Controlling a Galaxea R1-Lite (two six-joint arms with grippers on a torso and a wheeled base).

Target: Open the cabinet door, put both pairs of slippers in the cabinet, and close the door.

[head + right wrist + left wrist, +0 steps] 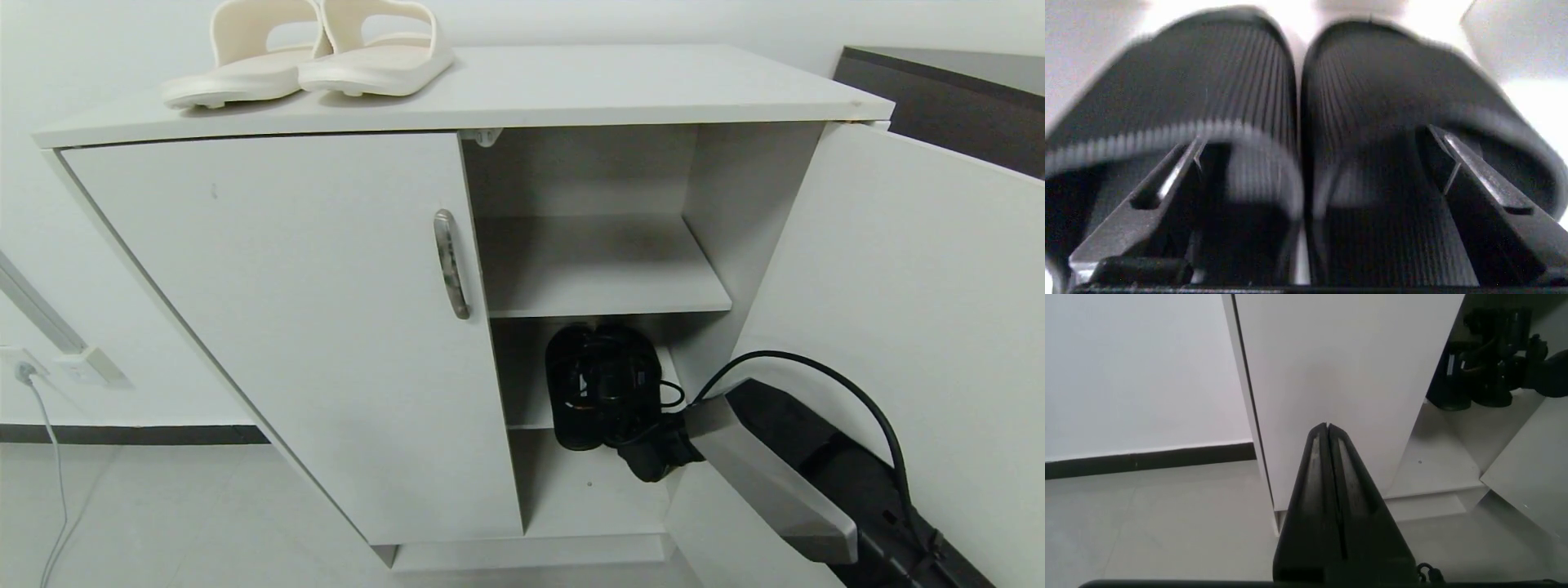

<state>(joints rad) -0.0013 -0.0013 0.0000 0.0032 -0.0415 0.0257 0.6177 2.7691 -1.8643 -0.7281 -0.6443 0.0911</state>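
Presently the right gripper (1315,139) sits inside the cabinet (588,90), in the lower compartment beneath the upper shelf (596,273). Its arm reaches in past the open right door (898,294).

Tool state: the fingers (1167,192) stand wide apart, one running in at each slipper of the black pair (602,384). The adjoining inner sides of the two slippers lie between the fingers and are not pinched. Whether either finger bears on a strap cannot be told. Judgement: the tool is spread, not clamped.

Governing relation: the black pair lies directly ahead of the right gripper. The slippers are side by side and touching, with their long axes parallel to the fingers and pointing into the depth of the cabinet. The soles rest on a shelf. Any withdrawal should therefore run straight back along that axis. A sideways pull would, in my judgement, catch a strap and drag a slipper out of place.

Outstanding item: the cream pair (310,57) lies side by side on the cabinet top at its left end, above the closed left door (286,310), well apart from both grippers. The left gripper (1327,433) is low in front of that door, with its fingers pressed together and nothing held. It is the arm on the cream pair's side, though well below it.
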